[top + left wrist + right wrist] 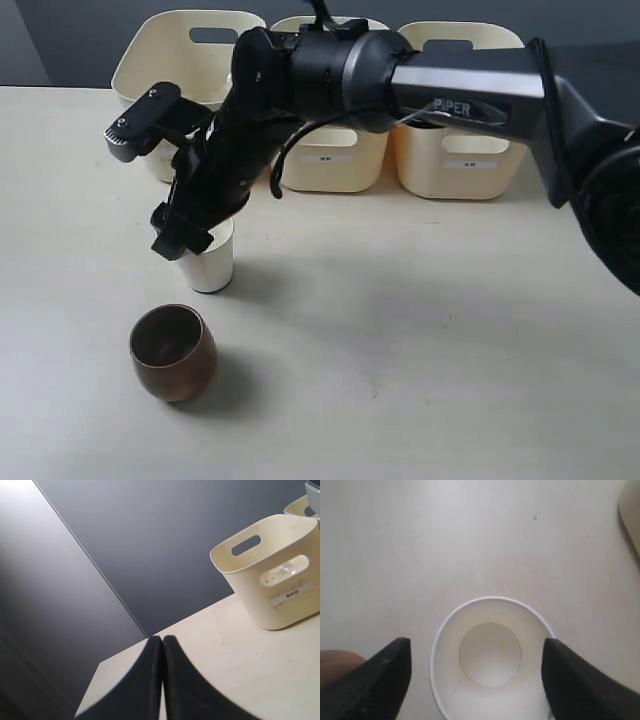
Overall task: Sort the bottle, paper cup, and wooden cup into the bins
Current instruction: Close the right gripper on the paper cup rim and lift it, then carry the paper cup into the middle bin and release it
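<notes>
A pale cream table [420,330] fills most of the scene — smooth and matte, with a few tiny dark specks. Soft shadows lie on it, so the light is diffuse and comes from above. Behind the table's far edge stands a dark grey wall [90,40]. In the left wrist view that wall [165,540] shows flat panels meeting at a thin, straight seam — unlit and plain.

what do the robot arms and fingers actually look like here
The right arm is a dark grey boxy link lettered PIPER in white, then glossy black rounded joints with a thin black cable looped beneath. A grey-and-black camera block sits on the wrist. Its fingers are matte black wedges. The left gripper shows only two black tapered fingers.
</notes>
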### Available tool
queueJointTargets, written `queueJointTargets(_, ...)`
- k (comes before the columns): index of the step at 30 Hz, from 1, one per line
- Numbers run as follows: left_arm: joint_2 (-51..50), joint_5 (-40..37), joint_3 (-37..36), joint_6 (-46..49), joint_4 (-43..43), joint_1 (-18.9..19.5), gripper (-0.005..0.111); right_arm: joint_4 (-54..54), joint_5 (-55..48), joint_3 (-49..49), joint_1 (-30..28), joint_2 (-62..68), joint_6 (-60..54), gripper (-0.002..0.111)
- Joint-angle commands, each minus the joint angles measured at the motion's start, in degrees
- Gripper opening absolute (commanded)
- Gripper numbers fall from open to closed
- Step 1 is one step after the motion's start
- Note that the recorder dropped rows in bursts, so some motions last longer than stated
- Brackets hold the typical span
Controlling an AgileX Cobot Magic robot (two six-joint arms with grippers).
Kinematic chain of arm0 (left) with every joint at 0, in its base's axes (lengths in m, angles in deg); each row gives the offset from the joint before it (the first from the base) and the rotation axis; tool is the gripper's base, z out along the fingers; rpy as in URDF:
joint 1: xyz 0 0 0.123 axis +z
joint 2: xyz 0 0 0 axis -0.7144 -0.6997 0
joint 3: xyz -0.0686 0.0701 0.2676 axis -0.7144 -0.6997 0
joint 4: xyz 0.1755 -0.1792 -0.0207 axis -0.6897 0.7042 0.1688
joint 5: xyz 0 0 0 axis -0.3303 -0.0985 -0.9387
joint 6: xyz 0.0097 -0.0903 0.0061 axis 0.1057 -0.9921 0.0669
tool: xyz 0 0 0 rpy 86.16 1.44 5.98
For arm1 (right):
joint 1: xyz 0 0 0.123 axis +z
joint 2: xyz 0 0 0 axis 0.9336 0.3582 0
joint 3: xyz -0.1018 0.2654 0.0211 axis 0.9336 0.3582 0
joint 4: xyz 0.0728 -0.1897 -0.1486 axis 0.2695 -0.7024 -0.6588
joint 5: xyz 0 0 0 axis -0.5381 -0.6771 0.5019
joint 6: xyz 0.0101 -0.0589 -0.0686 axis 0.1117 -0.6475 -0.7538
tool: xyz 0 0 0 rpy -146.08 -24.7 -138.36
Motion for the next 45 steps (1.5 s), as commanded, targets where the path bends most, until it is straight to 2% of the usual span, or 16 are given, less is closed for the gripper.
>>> queueJointTargets(1, 0.3, 0.4, -0.1, -0.1, 0.5, 0.0, 0.0, 0.4, 0.4, -0.1, 0.0, 1.3, -0.5, 0.069)
queueJointTargets(12, 0.3, 0.4, -0.1, -0.1, 0.5, 0.0, 0.0, -0.2, 2.0, -0.1, 0.0, 3.7, -0.5, 0.069)
queueJointTargets(14, 0.3, 0.4, -0.1, -0.1, 0.5, 0.0, 0.0, -0.2, 2.2, -0.1, 0.0, 3.8, -0.5, 0.066)
queueJointTargets(16, 0.3, 0.4, -0.1, -0.1, 0.5, 0.0, 0.0, -0.3, 2.2, -0.1, 0.0, 3.8, -0.5, 0.057)
queueJointTargets(17, 0.3, 0.4, -0.1, -0.1, 0.5, 0.0, 0.0, -0.5, 2.0, -0.1, 0.0, 3.8, -0.5, 0.049)
queueJointTargets(18, 0.3, 0.4, -0.1, -0.1, 0.5, 0.0, 0.0, -1.0, 1.9, -0.1, 0.0, 3.8, -0.5, 0.036)
queueJointTargets(19, 0.3, 0.4, -0.1, -0.1, 0.5, 0.0, 0.0, -2.5, 1.9, -0.1, 0.0, 3.8, -0.6, 0.006)
queueJointTargets(20, 0.3, 0.4, -0.1, -0.1, 0.5, 0.0, 0.0, -3.1, 1.9, -0.1, 0.0, 3.8, -0.8, 0.001)
queueJointTargets(30, 0.3, 0.4, -0.1, -0.1, 0.5, 0.0, 0.0, -5.8, 1.9, -0.1, 0.0, 1.6, -0.9, 0.0)
queueJointTargets(38, 0.3, 0.4, -0.1, -0.1, 0.5, 0.0, 0.0, -11.1, 2.9, -0.1, 0.1, -10.6, 0.3, -0.001)
queueJointTargets(45, 0.3, 0.4, -0.1, -0.1, 0.5, 0.0, 0.0, -33.5, 11.7, -0.1, 0.1, -15.3, 25.7, -0.001)
